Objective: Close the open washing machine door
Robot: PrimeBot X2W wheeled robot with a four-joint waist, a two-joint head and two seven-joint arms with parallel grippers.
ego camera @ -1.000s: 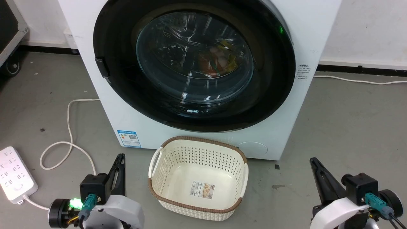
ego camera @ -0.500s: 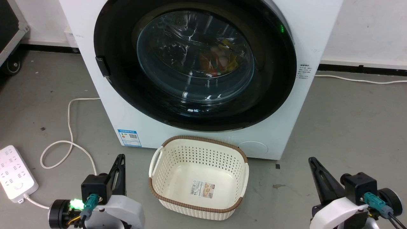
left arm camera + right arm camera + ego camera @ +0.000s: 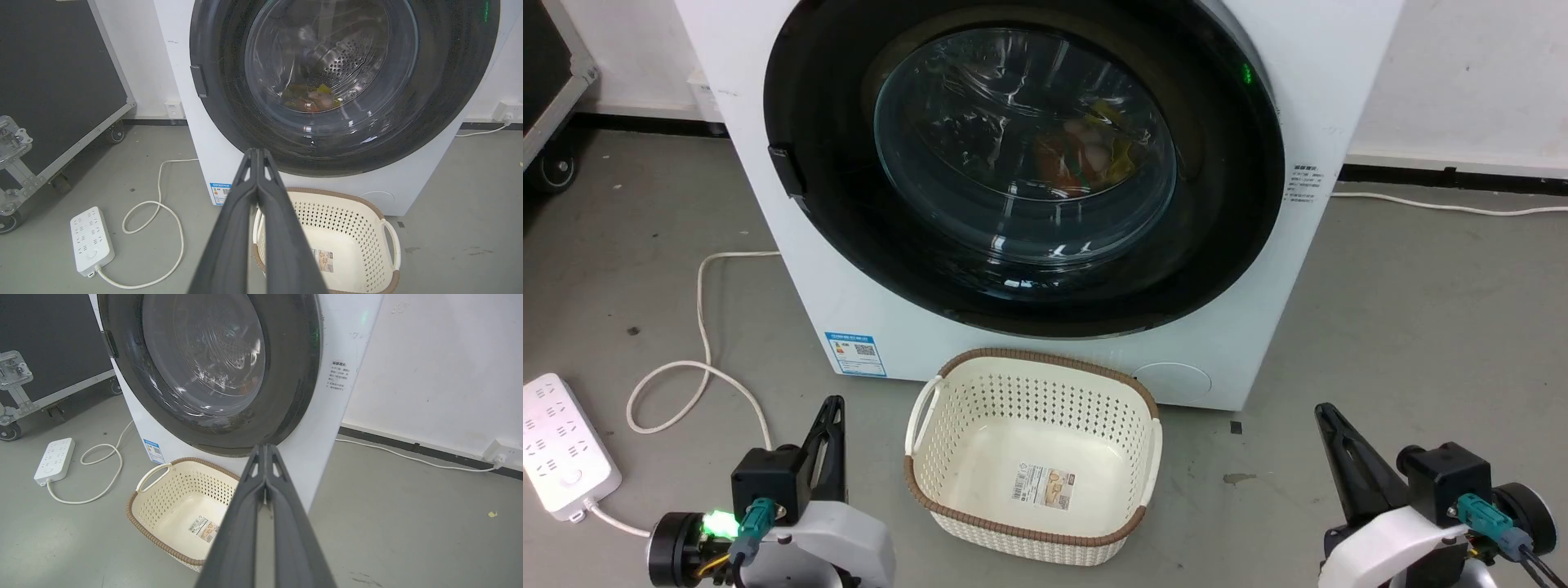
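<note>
The large, round, glossy black-framed washing machine door (image 3: 1025, 163) with its clear glass window lies flat against the white machine front (image 3: 874, 327). It is well apart from both claws, at 1 o'clock from the left gripper (image 3: 833, 406) and 11 o'clock from the right gripper (image 3: 1325, 413). Both 2-fingered claws are pinched together and hold nothing.

Glossy black washing machine door (image 3: 825, 245), cream perforated basket (image 3: 1029, 457) brown-rimmed
</note>
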